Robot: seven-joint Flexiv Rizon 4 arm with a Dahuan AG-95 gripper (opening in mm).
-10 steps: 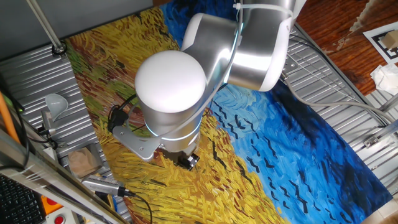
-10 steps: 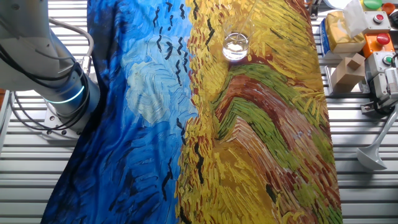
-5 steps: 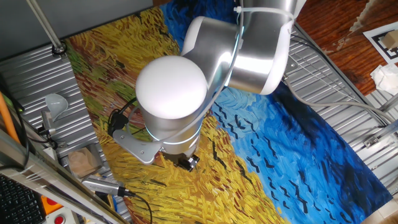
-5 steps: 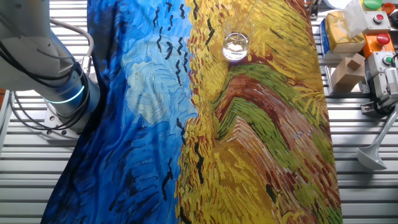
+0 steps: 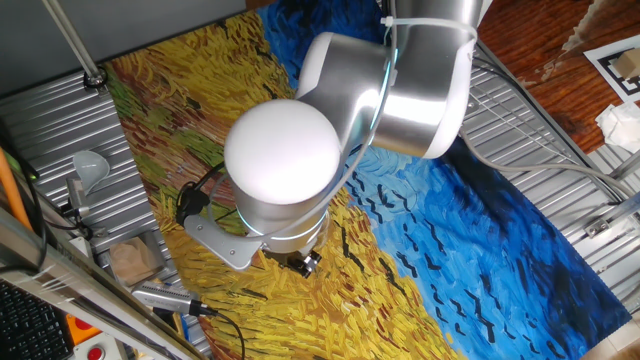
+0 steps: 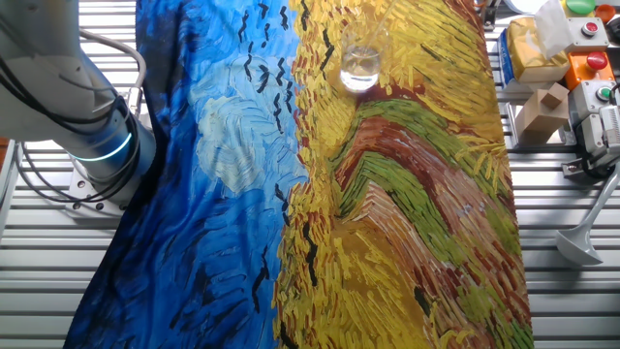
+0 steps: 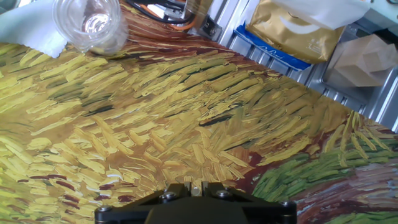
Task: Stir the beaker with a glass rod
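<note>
While beaker (image 7: 87, 23) sits just below the gripper, gripper (image 7: 193, 200) in approach step (fingers nearly closed, no rod visible); next move: locate rod.

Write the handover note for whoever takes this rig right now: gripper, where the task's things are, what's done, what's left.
Gripper: fingers out of sight in the hand view; one fixed view shows them below the wrist, nearly closed.
Beaker: upright on the yellow part of the painted cloth, near its far edge in the other fixed view; out of sight in the hand view.
Glass rod: cannot be made out in any view.
Done: nothing that shows; no rod visible in the beaker.
Left: confirm the rod, bring it into the beaker, stir.
</note>
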